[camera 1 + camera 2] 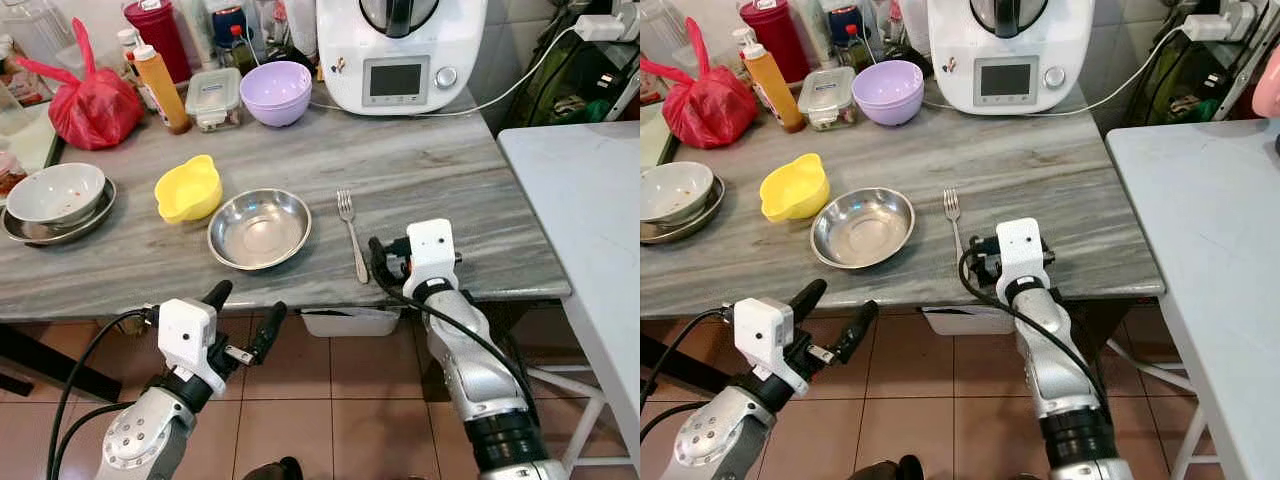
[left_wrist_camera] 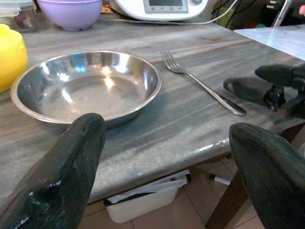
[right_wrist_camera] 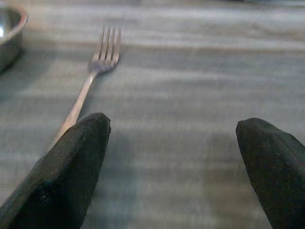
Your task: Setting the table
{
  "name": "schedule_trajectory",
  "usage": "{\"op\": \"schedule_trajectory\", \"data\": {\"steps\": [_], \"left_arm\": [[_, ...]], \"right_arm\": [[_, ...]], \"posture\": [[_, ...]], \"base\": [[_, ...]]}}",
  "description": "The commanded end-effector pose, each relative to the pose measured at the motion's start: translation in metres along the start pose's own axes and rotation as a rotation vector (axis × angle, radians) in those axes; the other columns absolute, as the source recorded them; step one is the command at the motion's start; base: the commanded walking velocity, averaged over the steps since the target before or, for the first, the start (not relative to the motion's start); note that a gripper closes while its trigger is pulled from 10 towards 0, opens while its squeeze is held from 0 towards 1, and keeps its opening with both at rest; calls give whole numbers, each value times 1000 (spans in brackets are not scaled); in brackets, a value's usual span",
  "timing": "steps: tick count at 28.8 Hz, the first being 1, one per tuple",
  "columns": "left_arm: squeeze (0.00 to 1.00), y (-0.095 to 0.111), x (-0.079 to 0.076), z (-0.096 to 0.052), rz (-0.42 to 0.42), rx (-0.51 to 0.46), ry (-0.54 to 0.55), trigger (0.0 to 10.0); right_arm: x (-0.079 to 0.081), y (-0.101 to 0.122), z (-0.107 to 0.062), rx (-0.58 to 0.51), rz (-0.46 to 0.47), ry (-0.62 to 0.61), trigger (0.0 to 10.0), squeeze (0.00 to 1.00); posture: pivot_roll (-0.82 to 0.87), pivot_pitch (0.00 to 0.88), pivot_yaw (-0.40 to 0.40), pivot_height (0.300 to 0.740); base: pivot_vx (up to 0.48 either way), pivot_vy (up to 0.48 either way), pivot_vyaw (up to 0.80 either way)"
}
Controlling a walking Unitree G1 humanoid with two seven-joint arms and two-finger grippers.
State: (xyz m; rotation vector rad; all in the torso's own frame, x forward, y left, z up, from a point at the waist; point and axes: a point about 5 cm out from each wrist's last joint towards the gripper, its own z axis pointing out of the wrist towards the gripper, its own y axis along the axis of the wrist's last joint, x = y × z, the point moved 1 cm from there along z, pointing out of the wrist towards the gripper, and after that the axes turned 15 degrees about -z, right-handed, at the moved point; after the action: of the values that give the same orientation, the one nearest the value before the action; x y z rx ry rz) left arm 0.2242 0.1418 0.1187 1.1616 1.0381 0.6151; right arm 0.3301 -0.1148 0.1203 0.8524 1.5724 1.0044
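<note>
At the far left of the grey table [image 1: 440, 170] sits a white bowl [image 1: 55, 192] stacked in a metal dish, with a red bag [image 1: 95, 105] behind it. Next comes a yellow cup [image 1: 187, 187], and just beside it a shiny steel bowl [image 1: 259, 228]. Below them, off the table edge and over the floor, the left gripper [image 1: 245, 315] hangs with its two black fingers spread wide and nothing between them. A purple bowl [image 1: 276, 92] sits at the back, next to a big white machine [image 1: 400, 50]. To the right of the steel bowl lies the fork [image 1: 351, 232], flat on the table, prongs pointing away. The right gripper [image 1: 385, 262] rests low at the table edge just beside the fork handle, fingers wide apart and empty.
</note>
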Motion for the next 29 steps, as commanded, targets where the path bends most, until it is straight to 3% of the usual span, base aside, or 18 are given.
{"op": "schedule_trajectory", "data": {"steps": [1, 29], "left_arm": [[0, 0, 1, -2, 9, 12, 8, 10000], [0, 0, 2, -3, 21, 16, 11, 10000]], "right_arm": [[5, -2, -3, 17, 3, 29, 10000, 0], [16, 2, -4, 41, 56, 103, 10000, 0]], "posture": [[-31, 136, 107, 740], [-30, 135, 109, 740]], "base": [[0, 0, 0], [0, 0, 0]]}}
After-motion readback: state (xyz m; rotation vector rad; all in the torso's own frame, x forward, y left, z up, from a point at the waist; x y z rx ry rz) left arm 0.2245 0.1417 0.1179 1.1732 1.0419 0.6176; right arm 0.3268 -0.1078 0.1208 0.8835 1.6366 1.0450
